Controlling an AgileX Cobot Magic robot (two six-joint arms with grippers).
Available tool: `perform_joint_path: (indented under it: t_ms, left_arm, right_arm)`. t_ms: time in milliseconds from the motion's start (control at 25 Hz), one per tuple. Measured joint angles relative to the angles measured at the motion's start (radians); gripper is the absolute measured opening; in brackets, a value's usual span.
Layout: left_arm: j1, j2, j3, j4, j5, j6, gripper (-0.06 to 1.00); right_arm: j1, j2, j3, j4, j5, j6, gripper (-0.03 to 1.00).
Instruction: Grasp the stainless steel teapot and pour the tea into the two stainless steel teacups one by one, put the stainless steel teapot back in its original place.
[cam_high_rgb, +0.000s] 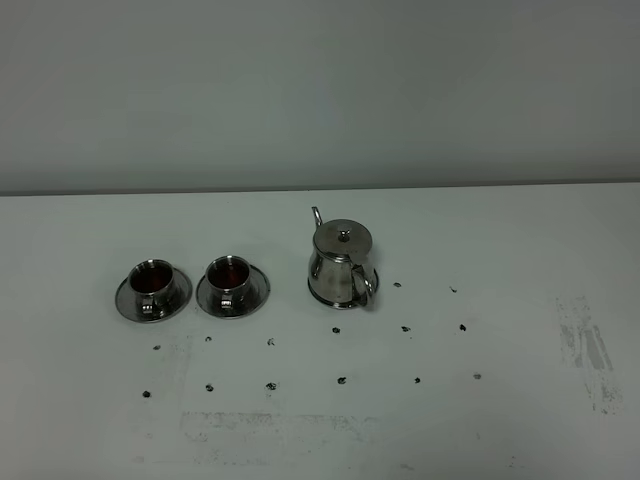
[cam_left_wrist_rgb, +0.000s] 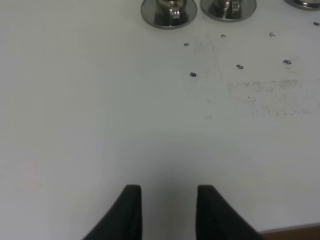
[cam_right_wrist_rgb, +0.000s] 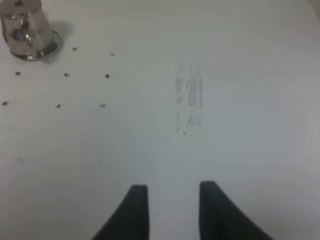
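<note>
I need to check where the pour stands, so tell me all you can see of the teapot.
The teapot is a shiny, rounded steel pot with a knobbed lid on top, a thin curved spout rising at its far left and a loop handle facing the near right. It stands upright on a round steel saucer to the right of the two cups, both of which already hold dark tea. No pincer touches it. Dark specks dot the table in front of it. What is inside it cannot be seen.

White table (cam_high_rgb: 520, 420) is dotted with small dark marks (cam_high_rgb: 341, 380) and scuffed at right. Two cup saucers (cam_high_rgb: 153, 298) and a teapot saucer (cam_high_rgb: 325, 296) are set in a row.
</note>
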Motion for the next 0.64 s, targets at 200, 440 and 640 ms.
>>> perform_joint_path:
  t_ms: [200,440,640]
  left_arm:
    - [0.000,0.000,0.000,0.000,0.000,0.000,0.28]
    - [0.000,0.000,0.000,0.000,0.000,0.000,0.28]
    - [0.000,0.000,0.000,0.000,0.000,0.000,0.28]
  right_arm:
    - [0.000,0.000,0.000,0.000,0.000,0.000,0.23]
    - [0.000,0.000,0.000,0.000,0.000,0.000,0.23]
    - [0.000,0.000,0.000,0.000,0.000,0.000,0.22]
